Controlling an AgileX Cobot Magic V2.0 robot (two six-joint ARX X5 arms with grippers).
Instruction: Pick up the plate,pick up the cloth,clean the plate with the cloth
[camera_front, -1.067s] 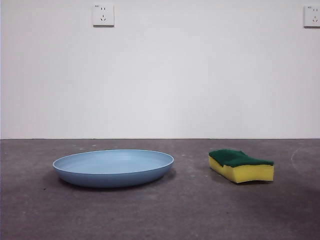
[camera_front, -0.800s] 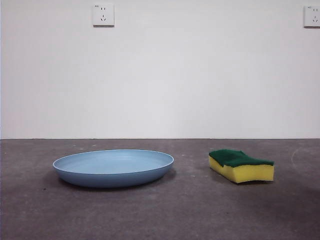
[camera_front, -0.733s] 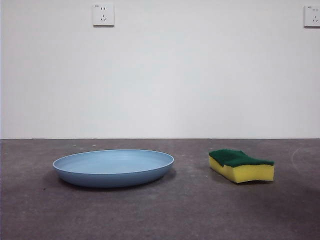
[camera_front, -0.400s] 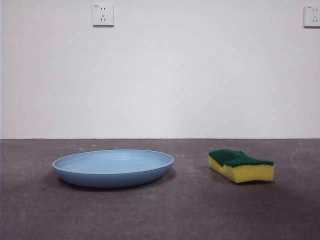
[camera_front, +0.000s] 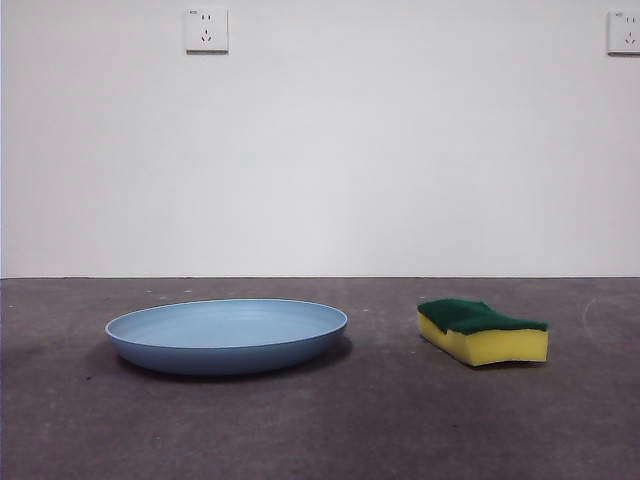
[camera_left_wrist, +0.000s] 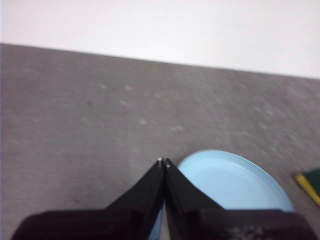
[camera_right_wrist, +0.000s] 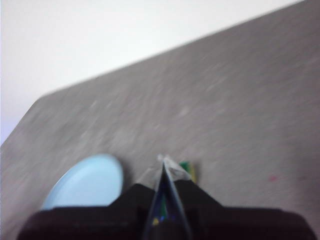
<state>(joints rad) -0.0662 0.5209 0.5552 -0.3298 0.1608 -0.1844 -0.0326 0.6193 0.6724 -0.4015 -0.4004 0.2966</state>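
In the front view the light-blue plate (camera_front: 227, 336) sits flat on the grey bench (camera_front: 320, 430), left of centre in the lower half of the frame, its rim unbroken and its hollow bare. The sponge (camera_front: 482, 331), which is the cloth of the task, lies on the bench at the lower right, well apart from the plate, green scouring side up and yellow foam below. A white wall fills the upper half, with one socket (camera_front: 206, 29) at the upper left and another socket (camera_front: 624, 31) cut by the upper right edge. Neither arm shows in this view. In the left wrist view the left hand (camera_left_wrist: 163, 162) has its two black jaws pressed together to a point with nothing between them; it hangs above the bench with its tip over the near edge of the plate (camera_left_wrist: 235, 182), and a corner of the sponge (camera_left_wrist: 310, 183) shows at the right edge of the frame. The right wrist view is blurred: the right hand (camera_right_wrist: 163, 164) has its jaws together as well, holding nothing, with the sponge (camera_right_wrist: 188, 170) just past its tip and the plate (camera_right_wrist: 88, 182) at the lower left.
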